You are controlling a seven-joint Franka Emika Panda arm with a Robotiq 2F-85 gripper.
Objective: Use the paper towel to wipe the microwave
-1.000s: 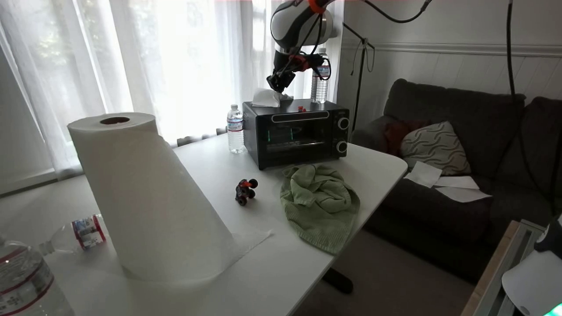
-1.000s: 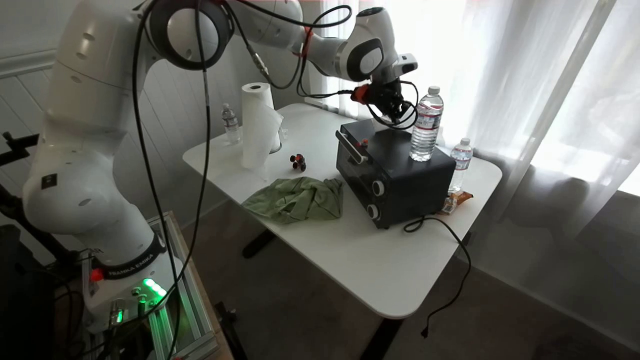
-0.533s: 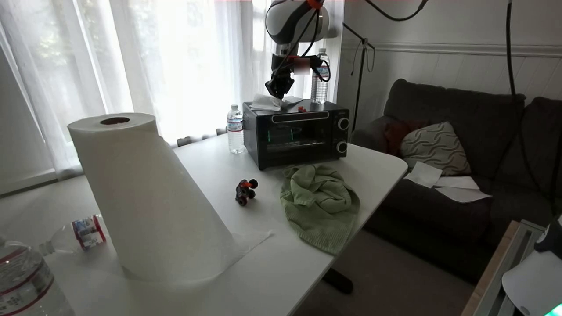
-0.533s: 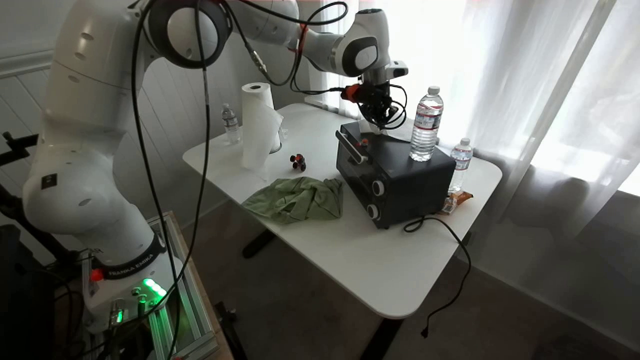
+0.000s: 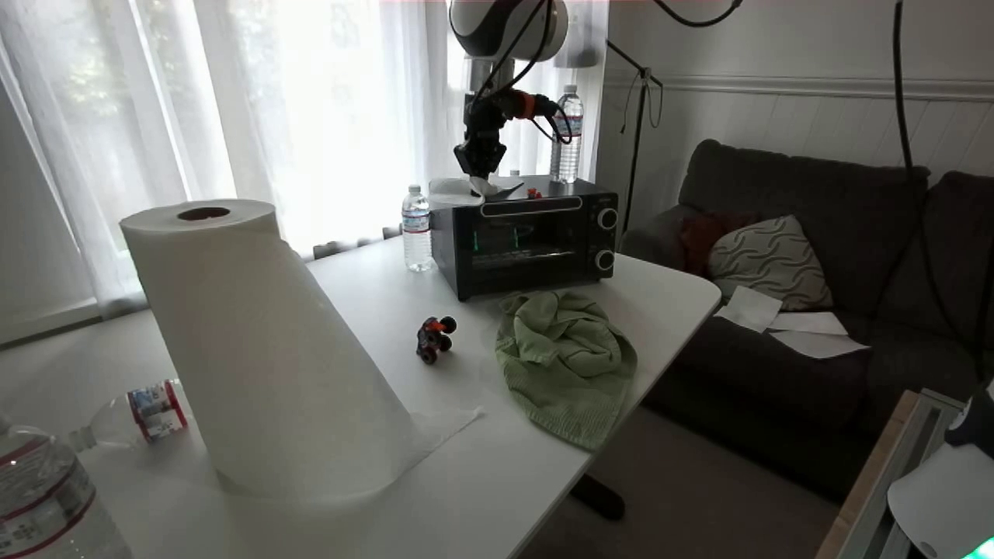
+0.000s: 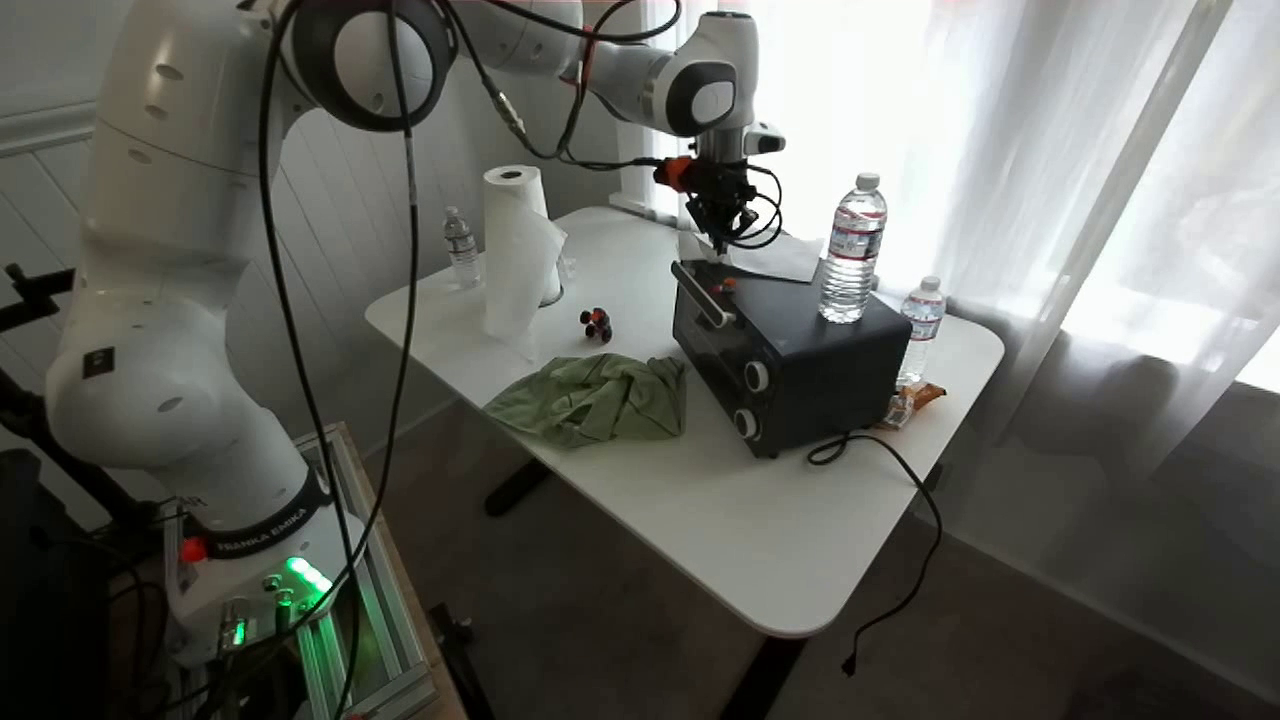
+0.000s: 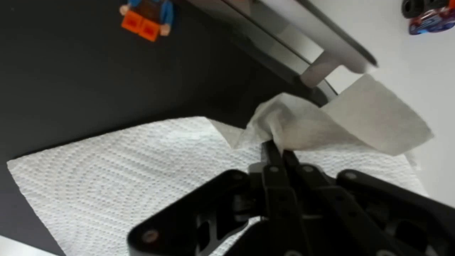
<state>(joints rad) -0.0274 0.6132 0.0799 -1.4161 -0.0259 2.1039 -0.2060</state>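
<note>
Gripper (image 7: 279, 149) is clenched on a pinch of paper towel (image 7: 142, 181), which lies over the top of the toaster oven (image 6: 790, 345); hazards — a long sweep could topple the bottle (image 6: 853, 250) standing there, a snag on the door handle (image 7: 320, 30) could tear the towel; wrist view resolves a toy figure (image 7: 145, 19) — a mere speck in both exterior views; it omits the bottle.
</note>
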